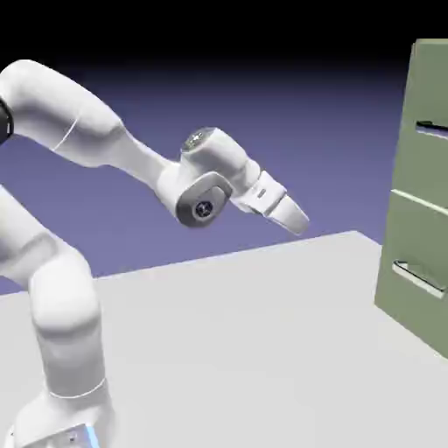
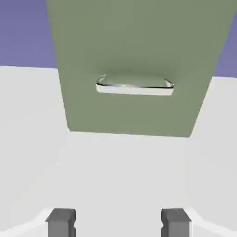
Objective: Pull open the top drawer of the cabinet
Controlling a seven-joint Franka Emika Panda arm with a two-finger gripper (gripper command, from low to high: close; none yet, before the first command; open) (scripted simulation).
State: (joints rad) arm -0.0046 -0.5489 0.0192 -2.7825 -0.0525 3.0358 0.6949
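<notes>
Fingers [image 2: 61, 223] spread and empty, the gripper [image 1: 300, 229] points toward four o'clock in the exterior view, while the top drawer [image 1: 427, 162] stands well apart at two o'clock from them, its bar handle [image 1: 433, 129] lying lengthwise across.

We are seeing a glossy white robot arm [image 1: 66, 114] with rounded segments, thin seam lines, a dark round cap at six o'clock on its wrist, and a blue strip on its base.

The arm [image 1: 206, 179] and cabinet [image 1: 416, 210] are seen side-on from well back; from the hand, a drawer front [image 2: 129, 109] shared by both is faced toward twelve o'clock.
</notes>
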